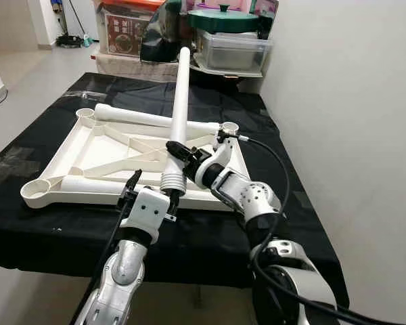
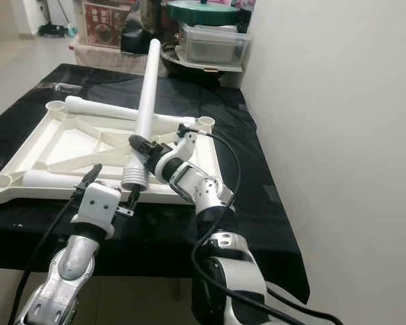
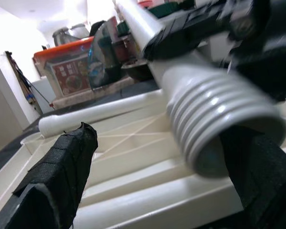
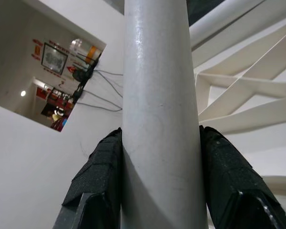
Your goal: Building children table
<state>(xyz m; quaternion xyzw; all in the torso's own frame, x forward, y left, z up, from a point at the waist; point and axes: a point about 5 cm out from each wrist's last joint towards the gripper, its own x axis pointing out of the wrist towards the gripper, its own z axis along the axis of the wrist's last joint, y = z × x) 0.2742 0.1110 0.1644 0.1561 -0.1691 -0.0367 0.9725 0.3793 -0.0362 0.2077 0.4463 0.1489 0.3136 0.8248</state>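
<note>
right gripper (image 1: 178, 153) clamps table leg (image 1: 180, 101) above upturned tabletop (image 1: 88, 159), storage boxes (image 1: 231, 51) behind.

box behind the table (image 1: 125, 34): I see a brownish printed panel with a round picture and some lettering, way too small for me to read
same box, left wrist view (image 3: 69, 76): red print with pale marks, blurry, can't make out a word
wall pictures (image 4: 53, 58): framed thing and red signs in the right wrist view, nothing legible
readable text overall: none
</note>
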